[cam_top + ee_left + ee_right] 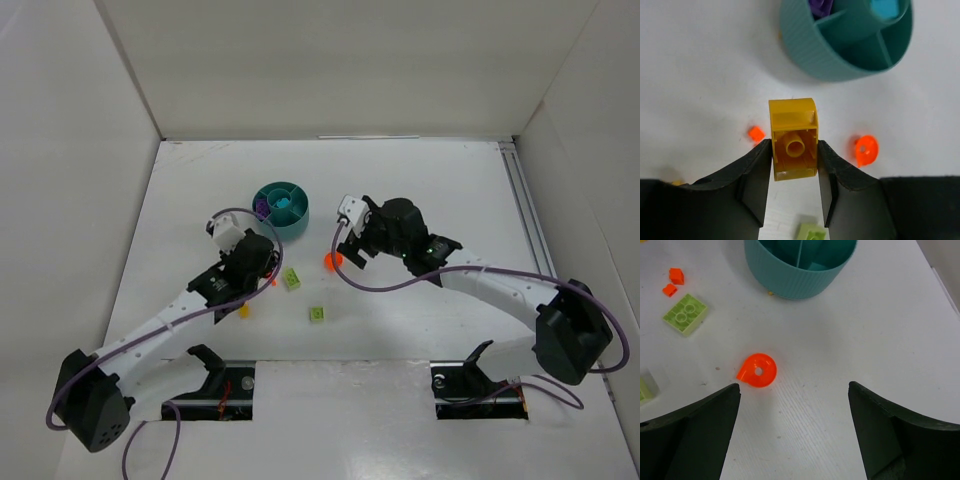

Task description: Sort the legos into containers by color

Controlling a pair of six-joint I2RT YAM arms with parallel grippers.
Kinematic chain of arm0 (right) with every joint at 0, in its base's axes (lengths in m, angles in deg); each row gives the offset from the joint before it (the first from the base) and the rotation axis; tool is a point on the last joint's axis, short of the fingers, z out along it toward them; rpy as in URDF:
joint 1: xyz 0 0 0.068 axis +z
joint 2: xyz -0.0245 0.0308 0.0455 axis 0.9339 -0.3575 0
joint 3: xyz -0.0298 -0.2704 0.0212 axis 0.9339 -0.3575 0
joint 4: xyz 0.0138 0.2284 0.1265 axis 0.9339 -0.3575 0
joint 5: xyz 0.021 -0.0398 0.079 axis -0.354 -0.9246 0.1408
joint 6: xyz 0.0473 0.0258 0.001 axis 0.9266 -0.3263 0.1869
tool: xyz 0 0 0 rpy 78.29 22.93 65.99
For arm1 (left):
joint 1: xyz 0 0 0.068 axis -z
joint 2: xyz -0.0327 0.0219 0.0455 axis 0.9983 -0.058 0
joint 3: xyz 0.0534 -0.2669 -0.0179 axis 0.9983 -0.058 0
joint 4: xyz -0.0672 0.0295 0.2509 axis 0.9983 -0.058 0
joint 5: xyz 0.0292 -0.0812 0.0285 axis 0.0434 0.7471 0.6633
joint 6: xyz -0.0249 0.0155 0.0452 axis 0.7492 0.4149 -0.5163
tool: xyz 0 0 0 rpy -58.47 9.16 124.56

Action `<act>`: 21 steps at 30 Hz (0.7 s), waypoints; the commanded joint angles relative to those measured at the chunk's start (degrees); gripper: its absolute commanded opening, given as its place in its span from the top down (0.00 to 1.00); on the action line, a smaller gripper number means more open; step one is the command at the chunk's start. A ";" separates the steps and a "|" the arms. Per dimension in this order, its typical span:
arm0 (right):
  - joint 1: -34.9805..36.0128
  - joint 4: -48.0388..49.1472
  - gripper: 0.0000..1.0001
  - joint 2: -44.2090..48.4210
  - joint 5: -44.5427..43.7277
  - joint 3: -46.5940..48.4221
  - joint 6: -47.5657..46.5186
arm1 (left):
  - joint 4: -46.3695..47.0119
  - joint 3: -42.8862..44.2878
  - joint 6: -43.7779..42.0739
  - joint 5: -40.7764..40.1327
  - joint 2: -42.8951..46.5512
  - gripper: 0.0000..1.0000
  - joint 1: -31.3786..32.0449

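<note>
Left gripper point(795, 165) was clamped on a yellow brick point(793, 125) just short of the teal dish point(840, 62), which held purple point(820, 6) and blue point(885, 7) pieces in separate compartments; right gripper point(794, 387) hung, jaws wide apart, over a rounded orange piece point(757, 371) on the table point(875, 330).

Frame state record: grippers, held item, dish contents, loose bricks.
left gripper: shut on yellow brick, short of the dish
right gripper: open, holding nothing; orange-red round piece on the table ahead of it
dish contents: purple pieces in one wedge, teal piece in central well
loose: two lime bricks, small orange bits
</note>
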 commanded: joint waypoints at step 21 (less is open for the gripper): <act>-11.10 3.86 0.06 11.66 -1.44 -7.14 3.68 | -1.84 30.18 15.93 -18.31 -30.47 0.85 -0.38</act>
